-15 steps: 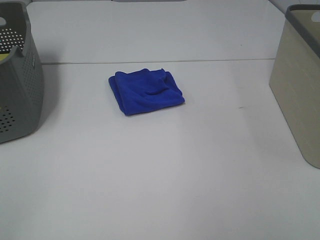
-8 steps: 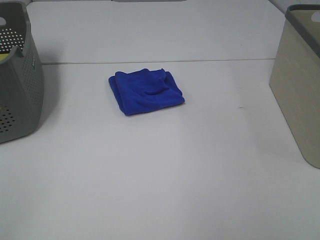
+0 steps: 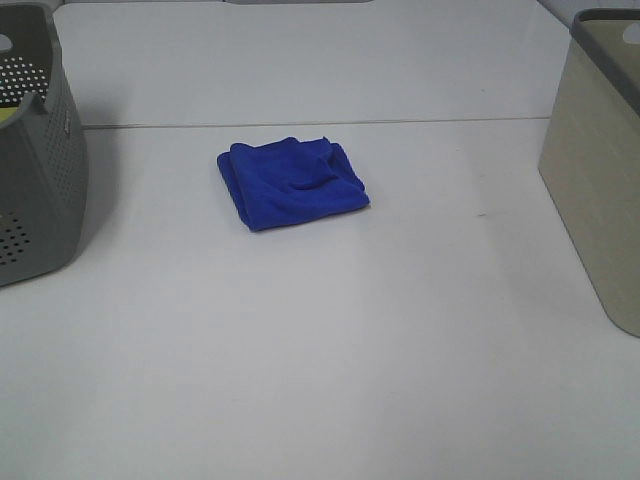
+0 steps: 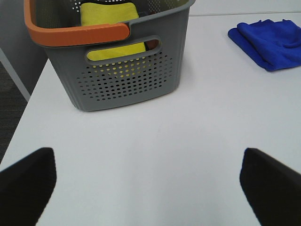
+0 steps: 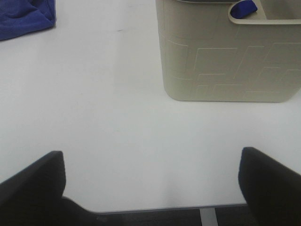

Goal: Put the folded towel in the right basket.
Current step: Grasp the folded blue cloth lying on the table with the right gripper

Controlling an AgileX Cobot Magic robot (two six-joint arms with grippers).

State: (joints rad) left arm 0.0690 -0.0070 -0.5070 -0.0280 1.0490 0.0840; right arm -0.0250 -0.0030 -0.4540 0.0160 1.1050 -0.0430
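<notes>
While holding left end effector (image 4: 149,181) and right end effector (image 5: 151,181) wide for approach, leaves folded towel (image 3: 292,184) on counter (image 3: 330,340), well apart from right basket (image 3: 600,185)

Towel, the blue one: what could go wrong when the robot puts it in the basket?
The towel is loosely folded, so pinching one layer might let it fall open. The right basket has tall walls; a dangling corner could snag its rim. The grey basket sits on the other side, so it could land in the wrong one.
</notes>
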